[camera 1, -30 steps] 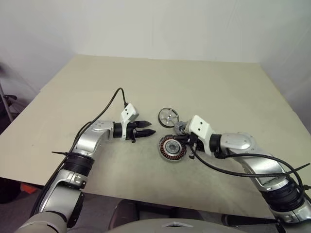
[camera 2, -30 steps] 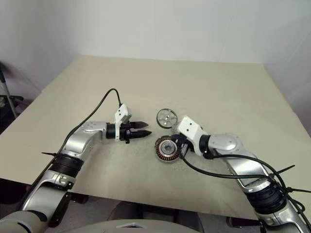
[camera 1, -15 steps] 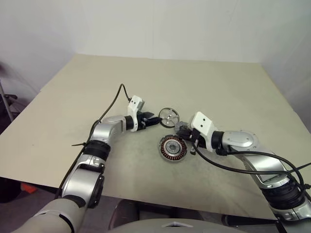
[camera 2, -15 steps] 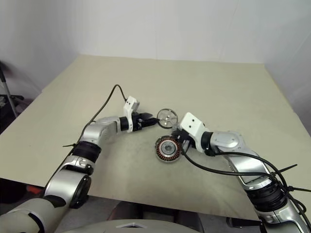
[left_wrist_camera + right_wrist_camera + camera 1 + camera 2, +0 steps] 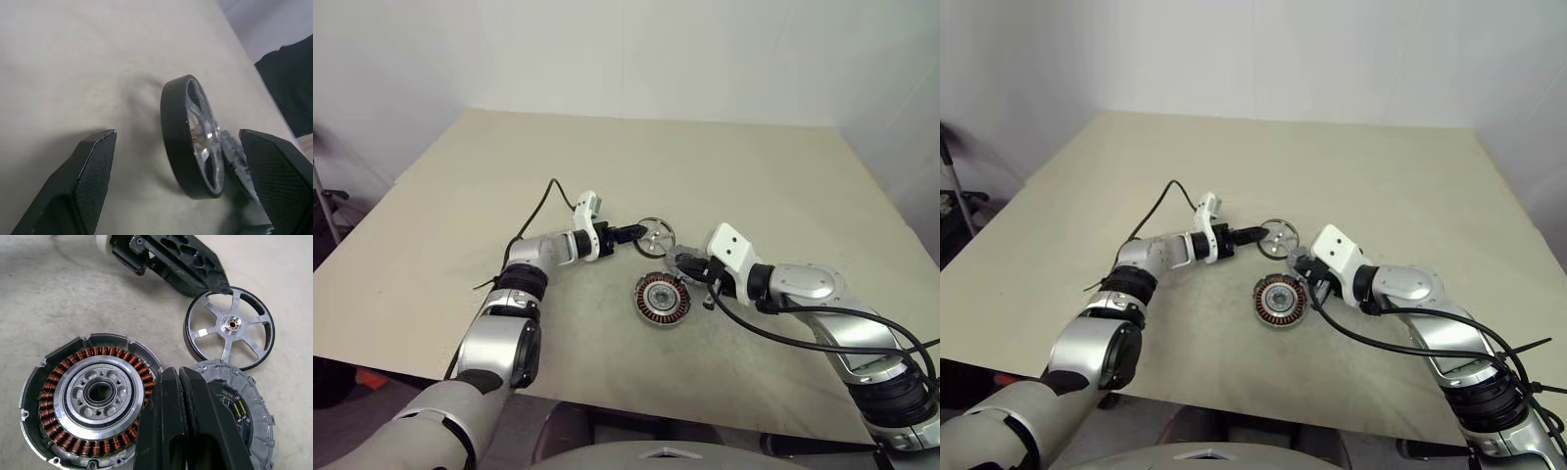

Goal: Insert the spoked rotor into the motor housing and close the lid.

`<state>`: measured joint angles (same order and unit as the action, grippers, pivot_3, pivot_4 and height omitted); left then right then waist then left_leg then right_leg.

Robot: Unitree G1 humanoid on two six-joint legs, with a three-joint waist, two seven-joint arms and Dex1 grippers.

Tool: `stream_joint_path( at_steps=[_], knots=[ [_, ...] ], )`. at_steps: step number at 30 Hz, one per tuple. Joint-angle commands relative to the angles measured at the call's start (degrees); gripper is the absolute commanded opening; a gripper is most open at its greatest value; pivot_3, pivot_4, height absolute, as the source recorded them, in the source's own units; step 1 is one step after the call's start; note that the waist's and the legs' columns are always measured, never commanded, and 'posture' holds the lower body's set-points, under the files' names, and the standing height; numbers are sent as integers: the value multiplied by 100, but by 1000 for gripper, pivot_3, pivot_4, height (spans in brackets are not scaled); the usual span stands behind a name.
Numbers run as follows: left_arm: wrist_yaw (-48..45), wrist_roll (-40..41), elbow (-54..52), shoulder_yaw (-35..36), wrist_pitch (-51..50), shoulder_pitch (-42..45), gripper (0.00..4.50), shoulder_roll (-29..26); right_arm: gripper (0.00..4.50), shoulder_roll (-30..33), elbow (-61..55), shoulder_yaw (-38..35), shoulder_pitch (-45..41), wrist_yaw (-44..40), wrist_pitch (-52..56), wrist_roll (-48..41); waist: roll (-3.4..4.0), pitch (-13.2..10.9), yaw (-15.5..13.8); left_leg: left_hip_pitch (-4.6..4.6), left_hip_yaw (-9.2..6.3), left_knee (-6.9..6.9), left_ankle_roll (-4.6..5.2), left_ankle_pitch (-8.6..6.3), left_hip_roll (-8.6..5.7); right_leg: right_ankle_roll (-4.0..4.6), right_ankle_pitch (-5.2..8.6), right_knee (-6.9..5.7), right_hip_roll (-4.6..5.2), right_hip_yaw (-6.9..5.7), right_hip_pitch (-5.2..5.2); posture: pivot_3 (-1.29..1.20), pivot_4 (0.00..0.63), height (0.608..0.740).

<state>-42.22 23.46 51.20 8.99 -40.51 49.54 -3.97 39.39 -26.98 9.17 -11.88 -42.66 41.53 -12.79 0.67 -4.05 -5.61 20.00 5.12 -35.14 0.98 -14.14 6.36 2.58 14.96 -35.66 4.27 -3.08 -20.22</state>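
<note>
Spoked rotor (image 5: 653, 236) lies flat on the beige table (image 5: 754, 166), just beyond the motor housing (image 5: 662, 299), which serves as the landmark for every place given below. My left arm reaches in from the housing's left, forearm nearly level, and my left gripper (image 5: 633, 231) stands at the rotor's near-left edge with its two black fingers spread wide; in the left wrist view the rotor's dark rim (image 5: 183, 137) sits between the left gripper's fingers (image 5: 88, 183), closer to one finger, and I cannot tell whether either finger touches it. My right arm comes in from the housing's right, bent at the elbow and angled down toward the table, and my right gripper (image 5: 183, 401) has its fingers pressed together, holding nothing. Its tips rest over the seam between the housing and the lid (image 5: 244, 401), which lies flat just to the housing's right and just beside the rotor. The housing faces upward with its ring of copper coils (image 5: 85, 406) exposed around a silver centre. A black cable (image 5: 543, 196) loops from my left wrist over the table to the housing's left.
</note>
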Motion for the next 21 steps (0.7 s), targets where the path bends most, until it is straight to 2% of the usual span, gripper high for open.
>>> stream_joint_path(
  at_steps=[1, 5, 8, 11, 18, 21],
  knots=[
    [41, 156, 167, 187, -96, 241, 4283, 120, 0, 35, -173, -147, -69, 19, -35, -61, -1, 0, -9, 0, 0, 0, 0, 0, 0, 0, 0, 0, 0, 0, 0, 0, 0, 740],
    [177, 83, 447, 273, -65, 357, 4283, 197, 0, 30, -158, -132, -86, 17, -43, -59, -1, -1, -15, 0, 0, 0, 1, 0, 0, 0, 0, 0, 0, 0, 0, 0, 0, 740],
    [250, 23, 585, 293, 20, 393, 3636, 231, 0, 23, -145, -132, -92, 26, -46, -54, -1, 0, -19, -1, 0, 0, 2, 0, 0, 0, 0, 2, 0, 0, 3, 0, 0, 740],
    [193, -12, 608, 256, 22, 406, 2698, 229, 0, 16, -145, -137, -91, 46, -40, -53, -1, -1, -18, -1, 0, 1, 2, -1, 0, 0, 0, 3, 0, 0, 2, 0, 0, 740],
    [108, -56, 640, 233, 46, 411, 2698, 218, 0, -4, -120, -114, -92, 82, -60, -29, -2, -1, -18, 0, 0, 1, 4, -1, 0, -1, 0, 6, 0, 0, 2, 0, 0, 740],
    [92, -19, 652, 303, 34, 416, 2143, 206, 0, -16, -107, -106, -99, 97, -68, -16, -2, -1, -15, 1, 0, 1, 4, -1, 0, -1, 0, 7, 0, 0, 1, 0, 0, 740]
  ],
)
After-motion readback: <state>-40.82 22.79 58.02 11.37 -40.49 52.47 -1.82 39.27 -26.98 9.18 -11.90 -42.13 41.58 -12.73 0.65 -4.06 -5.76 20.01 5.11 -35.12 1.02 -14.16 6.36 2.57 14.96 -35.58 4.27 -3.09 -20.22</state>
